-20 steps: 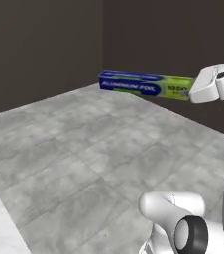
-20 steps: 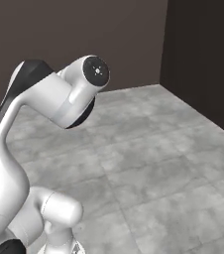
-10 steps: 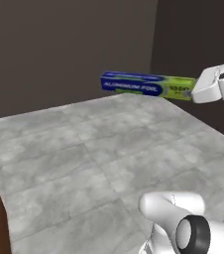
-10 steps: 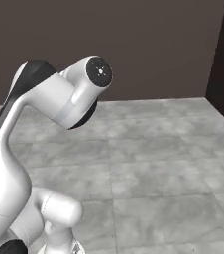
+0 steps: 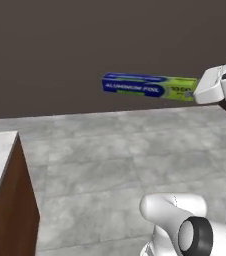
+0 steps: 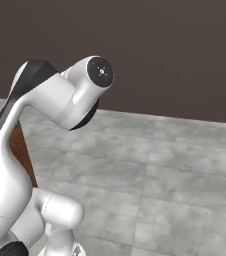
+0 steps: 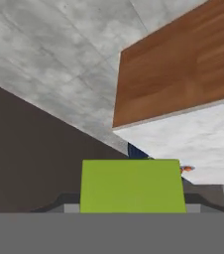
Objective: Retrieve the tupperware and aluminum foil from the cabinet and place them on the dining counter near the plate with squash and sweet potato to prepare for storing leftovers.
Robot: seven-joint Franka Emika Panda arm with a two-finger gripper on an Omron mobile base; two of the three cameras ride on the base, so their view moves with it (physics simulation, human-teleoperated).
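Observation:
The aluminum foil (image 5: 145, 86), a long dark blue box with a lime-green end, hangs level in the air above the floor. My gripper (image 5: 194, 91) is shut on its green end, coming in from the right. In the hand view, that green end (image 7: 131, 184) sits square between the jaws. Beyond it is a counter with a white marble top (image 7: 198, 136) and a wood side (image 7: 183, 69); I cannot tell whether it is the dining counter. The tupperware, the cabinet and the plate are out of view.
A counter corner with a pale top and brown wood side (image 5: 15, 205) stands at the lower left. Grey tiled floor (image 5: 115, 165) stretches ahead to a dark wall (image 5: 60, 50). My own arm (image 6: 60, 95) blocks the left of the right base view.
The whole picture has shifted, so the base has turned. The dark wall now spans the background and a counter corner has come into view at the left. The foil box stays in the gripper.

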